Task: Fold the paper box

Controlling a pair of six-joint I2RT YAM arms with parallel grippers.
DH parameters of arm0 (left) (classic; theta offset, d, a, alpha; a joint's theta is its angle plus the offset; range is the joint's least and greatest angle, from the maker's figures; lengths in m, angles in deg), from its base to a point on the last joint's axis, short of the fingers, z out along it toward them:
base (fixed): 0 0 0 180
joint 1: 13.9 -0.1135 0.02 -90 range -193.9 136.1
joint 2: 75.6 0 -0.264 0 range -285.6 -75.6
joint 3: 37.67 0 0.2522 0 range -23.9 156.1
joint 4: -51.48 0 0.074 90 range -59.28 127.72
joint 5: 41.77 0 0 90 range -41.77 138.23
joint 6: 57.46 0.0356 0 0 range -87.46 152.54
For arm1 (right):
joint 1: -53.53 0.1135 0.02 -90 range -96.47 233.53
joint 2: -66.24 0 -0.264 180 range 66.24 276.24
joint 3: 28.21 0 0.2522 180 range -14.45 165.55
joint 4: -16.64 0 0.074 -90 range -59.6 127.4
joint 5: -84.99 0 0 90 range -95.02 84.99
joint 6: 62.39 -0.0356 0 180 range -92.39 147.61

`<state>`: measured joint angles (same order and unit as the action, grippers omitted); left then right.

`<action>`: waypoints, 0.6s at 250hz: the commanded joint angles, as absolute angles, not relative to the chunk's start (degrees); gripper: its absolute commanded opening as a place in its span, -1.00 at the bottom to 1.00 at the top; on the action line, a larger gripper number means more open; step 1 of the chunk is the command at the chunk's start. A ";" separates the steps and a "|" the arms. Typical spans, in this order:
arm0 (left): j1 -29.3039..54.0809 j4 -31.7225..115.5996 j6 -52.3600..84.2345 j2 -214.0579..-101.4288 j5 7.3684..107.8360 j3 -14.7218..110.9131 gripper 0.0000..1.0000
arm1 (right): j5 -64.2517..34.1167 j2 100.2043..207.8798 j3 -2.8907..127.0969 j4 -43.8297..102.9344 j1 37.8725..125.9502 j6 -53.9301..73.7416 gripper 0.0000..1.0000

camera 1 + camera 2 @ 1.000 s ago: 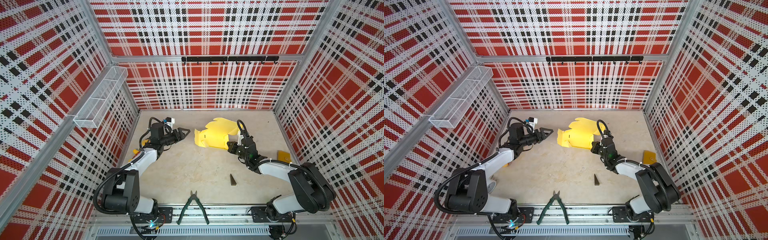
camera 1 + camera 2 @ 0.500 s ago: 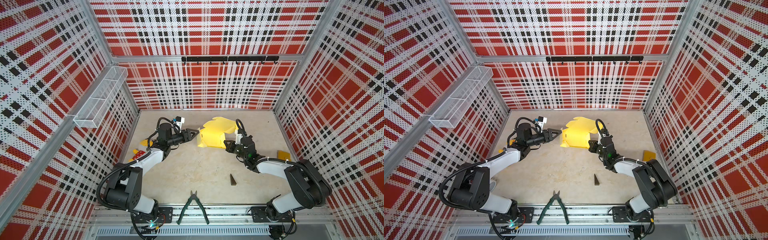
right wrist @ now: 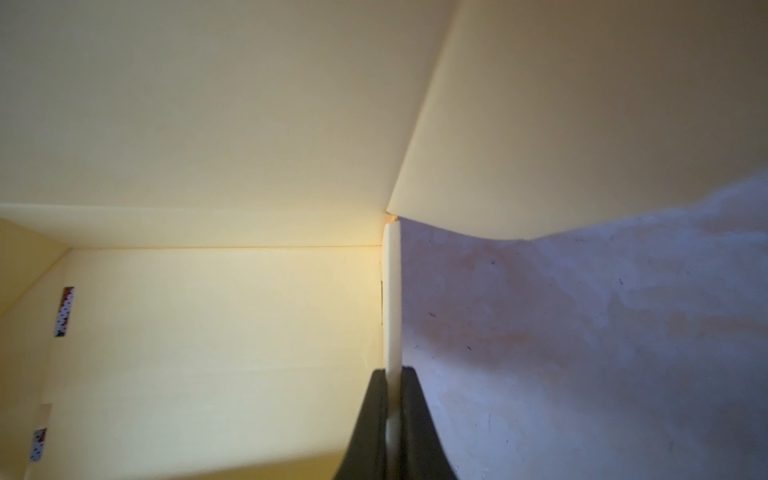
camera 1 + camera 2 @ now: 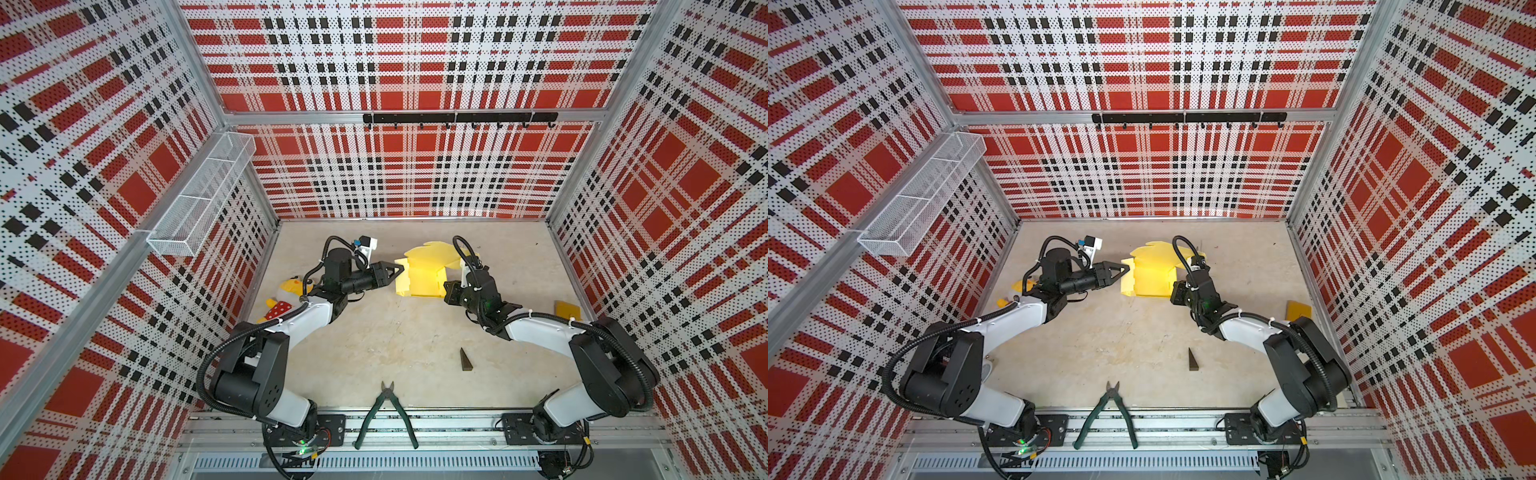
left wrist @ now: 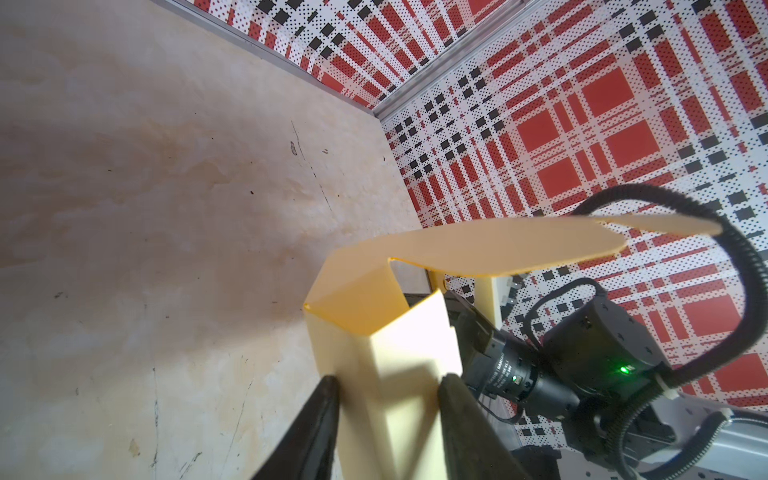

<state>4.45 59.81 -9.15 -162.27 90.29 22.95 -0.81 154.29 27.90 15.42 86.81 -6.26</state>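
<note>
Partly folded paper box point(image 4: 419, 278), found toward the rear of the table point(image 4: 395, 340). Pinched along one thin wall edge by closed right gripper point(image 3: 392, 374); straddled at its left end by half-parted left gripper point(image 5: 388, 386), grip unconfirmed.

My left arm point(image 4: 309, 318) and right arm point(image 4: 536, 332) look alike, with white shells on the long links and black housings at the joints. Ribbed black conduit point(image 4: 202, 370) runs along each, cinched with white zip ties point(image 4: 571, 319). The left hand point(image 5: 388, 399) and right hand point(image 3: 392, 390) have black tapered fingers point(image 5: 320, 419). A green light point(image 5: 623, 369) glows on the right wrist.
</note>
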 commanded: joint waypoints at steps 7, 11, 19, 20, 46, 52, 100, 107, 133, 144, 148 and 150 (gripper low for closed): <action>6.49 55.75 -6.36 -163.57 89.13 23.37 -0.17 | 4.07 155.36 31.38 16.28 90.40 -4.89 -0.87; 6.56 55.27 -6.04 -163.56 88.75 23.35 -0.17 | 4.62 155.36 31.57 16.40 90.77 -4.92 -0.87; 6.77 54.44 -5.27 -163.74 87.97 23.38 -0.17 | 5.26 155.45 31.94 16.86 91.35 -5.13 -0.87; 6.81 54.30 -5.17 -163.75 87.88 23.34 -0.17 | 5.26 155.49 32.04 16.91 91.47 -5.11 -0.87; 7.77 50.76 -1.49 -164.27 85.58 24.15 -0.17 | 7.49 155.80 33.61 18.20 93.15 -4.89 -0.87; 7.93 49.99 -0.79 -164.39 84.97 24.33 -0.17 | 7.71 155.80 33.85 18.35 93.48 -4.85 -0.87; 8.77 44.13 4.60 -165.64 79.34 25.68 -0.17 | 9.78 155.09 35.07 19.78 95.14 -4.82 -0.86; 8.98 42.73 5.97 -165.86 78.08 26.02 -0.17 | 10.14 155.25 35.35 20.30 95.37 -4.92 -0.86; 10.48 37.90 11.35 -167.19 73.35 27.67 -0.17 | 11.27 156.20 35.70 20.88 96.54 -6.28 -0.85; 11.01 37.44 11.68 -167.98 72.27 27.86 -0.17 | 11.15 156.79 35.62 19.94 97.15 -7.06 -0.85; 11.24 37.33 11.71 -168.22 71.91 27.92 -0.17 | 11.12 157.02 35.70 19.57 97.38 -7.36 -0.85; 11.35 37.31 11.71 -168.39 71.75 27.94 -0.17 | 11.08 157.21 35.68 19.45 97.52 -7.46 -0.85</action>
<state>8.45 42.76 6.15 -165.97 75.17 26.22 12.87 155.58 32.93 25.93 94.78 -5.15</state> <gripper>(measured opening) 0.416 0.080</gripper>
